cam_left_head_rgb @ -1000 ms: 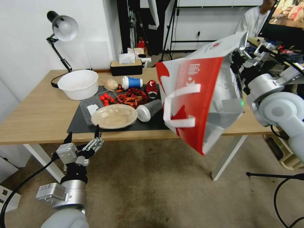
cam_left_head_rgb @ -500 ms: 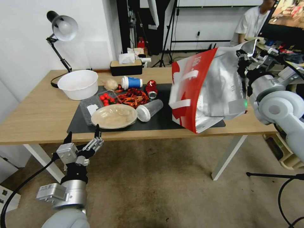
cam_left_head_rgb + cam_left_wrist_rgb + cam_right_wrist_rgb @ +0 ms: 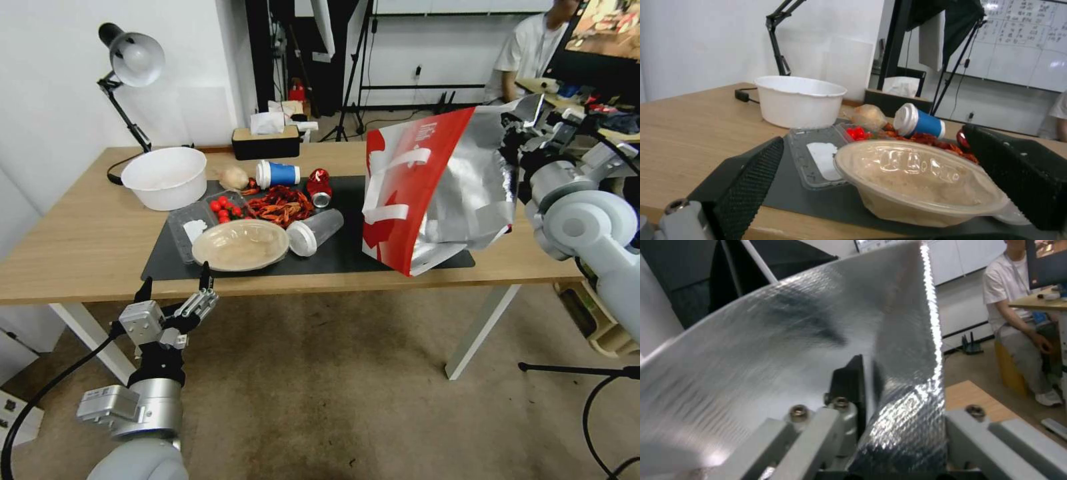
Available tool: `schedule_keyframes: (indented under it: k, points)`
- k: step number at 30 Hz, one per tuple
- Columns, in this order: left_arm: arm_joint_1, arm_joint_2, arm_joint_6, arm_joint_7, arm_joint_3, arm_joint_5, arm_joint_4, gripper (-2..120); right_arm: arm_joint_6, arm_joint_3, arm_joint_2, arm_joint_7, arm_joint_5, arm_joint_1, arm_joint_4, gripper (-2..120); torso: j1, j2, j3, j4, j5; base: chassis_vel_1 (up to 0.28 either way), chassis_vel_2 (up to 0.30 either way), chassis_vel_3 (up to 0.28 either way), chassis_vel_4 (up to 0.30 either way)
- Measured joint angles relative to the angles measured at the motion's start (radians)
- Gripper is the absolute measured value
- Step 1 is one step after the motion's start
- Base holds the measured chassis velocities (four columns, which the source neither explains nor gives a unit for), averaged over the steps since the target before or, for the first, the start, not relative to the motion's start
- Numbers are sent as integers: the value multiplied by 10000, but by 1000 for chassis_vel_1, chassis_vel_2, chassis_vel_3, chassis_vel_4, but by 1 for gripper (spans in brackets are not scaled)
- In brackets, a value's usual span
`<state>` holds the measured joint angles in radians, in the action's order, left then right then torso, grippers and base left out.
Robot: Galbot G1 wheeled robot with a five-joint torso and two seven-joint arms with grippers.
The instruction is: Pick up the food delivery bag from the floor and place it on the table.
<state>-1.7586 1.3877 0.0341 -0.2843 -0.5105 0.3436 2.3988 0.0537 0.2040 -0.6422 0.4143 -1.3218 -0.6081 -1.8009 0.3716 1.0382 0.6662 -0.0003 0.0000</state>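
Right tool point(image 3: 867, 396) pinches the food delivery bag point(image 3: 433, 187) foil edge, seen close from the wrist; head view shows it tilted over the surface point(image 3: 80, 247), left tool point(image 3: 175, 288) open below

A lab or studio: tripods point(image 3: 352, 73), a whiteboard point(image 3: 1022, 43), cables and a desk lamp point(image 3: 130, 63).

The light-wood table point(image 3: 80, 247) on white legs carries a dark grey mat point(image 3: 347, 250) across its middle. On the bare wood at far left stand a white bowl point(image 3: 164, 177) and a desk lamp point(image 3: 132, 60); a black tissue box point(image 3: 266, 142) sits at the far edge. On the mat lie a lidded plastic bowl point(image 3: 241, 245), a clear tray point(image 3: 190, 225), crayfish point(image 3: 280, 203), a blue cup point(image 3: 277, 174), a red can point(image 3: 319, 187), and a clear tumbler point(image 3: 314, 232) on its side. The food delivery bag point(image 3: 427, 193) meets the mat's right end, tilted.
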Motion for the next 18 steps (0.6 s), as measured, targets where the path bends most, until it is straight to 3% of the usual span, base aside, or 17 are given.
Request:
schedule_keyframes:
  k: [4,7,18]
  points:
    - [0,-3,0,7,0,2,0,100,3,-83,-20,-70,39,117,80,22,0,0,0,1,-1,0,0,0,0]
    - [-13,4,0,17,6,-7,-12,100,4,-220,-34,-139,191,274,166,39,0,-1,0,1,-1,0,0,0,0]
    - [9,12,-8,16,-25,-1,-10,100,-138,-420,-33,-611,1019,432,297,78,0,-2,-1,1,0,0,0,0,0]
